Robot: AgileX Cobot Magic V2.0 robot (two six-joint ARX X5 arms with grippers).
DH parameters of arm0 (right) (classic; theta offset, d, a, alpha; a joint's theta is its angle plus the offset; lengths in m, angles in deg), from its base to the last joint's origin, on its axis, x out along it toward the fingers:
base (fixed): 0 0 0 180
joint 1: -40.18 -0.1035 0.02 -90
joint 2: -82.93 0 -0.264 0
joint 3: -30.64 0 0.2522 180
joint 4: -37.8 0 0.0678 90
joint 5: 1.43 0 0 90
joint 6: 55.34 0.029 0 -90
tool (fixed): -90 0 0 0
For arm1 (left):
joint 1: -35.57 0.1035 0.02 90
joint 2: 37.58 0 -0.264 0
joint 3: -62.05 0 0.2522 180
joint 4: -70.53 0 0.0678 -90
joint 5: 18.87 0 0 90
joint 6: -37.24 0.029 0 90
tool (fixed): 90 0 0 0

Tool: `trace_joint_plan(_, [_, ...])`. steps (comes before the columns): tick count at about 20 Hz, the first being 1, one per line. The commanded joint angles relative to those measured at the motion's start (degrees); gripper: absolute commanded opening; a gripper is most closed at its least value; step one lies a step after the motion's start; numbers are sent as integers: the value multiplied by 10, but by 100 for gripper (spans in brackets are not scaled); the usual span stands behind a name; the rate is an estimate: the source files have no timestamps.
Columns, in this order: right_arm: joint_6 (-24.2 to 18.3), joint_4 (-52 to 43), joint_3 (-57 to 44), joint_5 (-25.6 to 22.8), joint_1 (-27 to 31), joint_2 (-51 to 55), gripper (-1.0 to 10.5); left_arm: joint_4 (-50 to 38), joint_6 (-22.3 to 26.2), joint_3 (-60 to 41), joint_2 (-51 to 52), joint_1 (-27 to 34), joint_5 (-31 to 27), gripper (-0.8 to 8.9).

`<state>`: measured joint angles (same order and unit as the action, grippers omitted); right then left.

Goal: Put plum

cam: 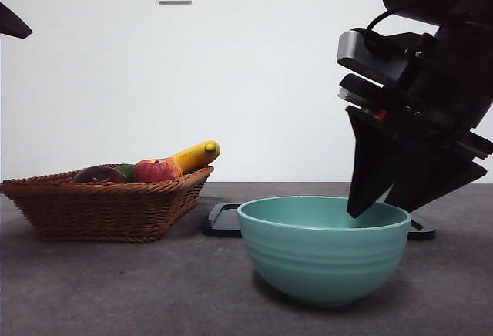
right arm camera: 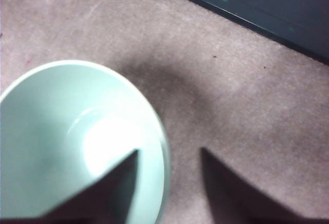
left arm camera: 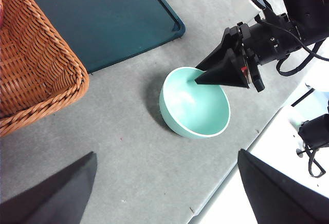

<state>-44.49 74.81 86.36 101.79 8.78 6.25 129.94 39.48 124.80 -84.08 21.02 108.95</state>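
right gripper [cam: 377,209] is tipped down at the teal bowl [cam: 323,263], jaws spread and straddling its rim, one inside, one outside, nothing held. the bowl's inside shows bare from the wrist views. behind it lies a dark tray [left arm camera: 110,21], and off to the side the wicker basket [cam: 108,205] carries the plum [cam: 98,174], dark and glossy, beside the apple [cam: 154,170] and banana [cam: 196,155]. left gripper [left arm camera: 164,193] waits high, jaws wide apart. that plum looks smooth, round, likely slippery and firm; best pinched across its widest middle.
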Motion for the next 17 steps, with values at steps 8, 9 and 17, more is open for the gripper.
trace_joint_plan(8, [10,64,87,-3,0,115,267,-3,7,10,-3,-2,3,436])
trace_joint_plan(9, [7,78,99,5,0,133,267,-3,7,10,-3,-2,3,436])
trace_joint_plan(17, [4,217,128,77,0,265,267,-2,7,10,-3,-2,4,436])
